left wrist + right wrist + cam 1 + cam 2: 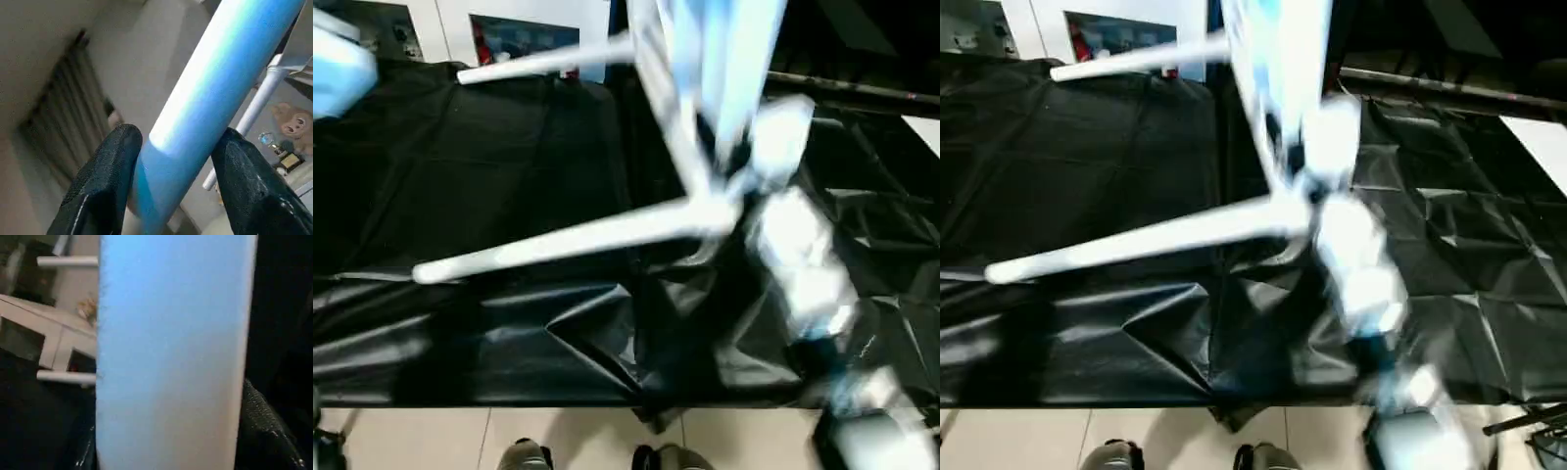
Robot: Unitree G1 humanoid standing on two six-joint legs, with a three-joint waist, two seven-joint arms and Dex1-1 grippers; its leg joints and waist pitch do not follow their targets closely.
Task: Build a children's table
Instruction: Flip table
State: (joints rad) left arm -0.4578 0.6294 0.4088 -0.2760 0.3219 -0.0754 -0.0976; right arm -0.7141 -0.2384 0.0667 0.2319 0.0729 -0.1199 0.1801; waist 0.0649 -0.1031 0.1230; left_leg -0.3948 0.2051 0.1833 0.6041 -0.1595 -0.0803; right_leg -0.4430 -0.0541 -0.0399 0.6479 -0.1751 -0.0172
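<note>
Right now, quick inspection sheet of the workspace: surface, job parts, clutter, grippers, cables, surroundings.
Surface: black sheet, creased, over the work area; pale tiled floor along its near edge.
Job's things: table top raised on edge; two legs fitted, sticking out to the robot's left.
Clutter: nothing seen.
Grippers: left gripper around a leg, one finger on each side; right gripper's finger beside a wide white part of the table.
Cables: nothing seen.
Surroundings: white cabinet behind; dark bar far right; robot's feet at the near edge.
</note>
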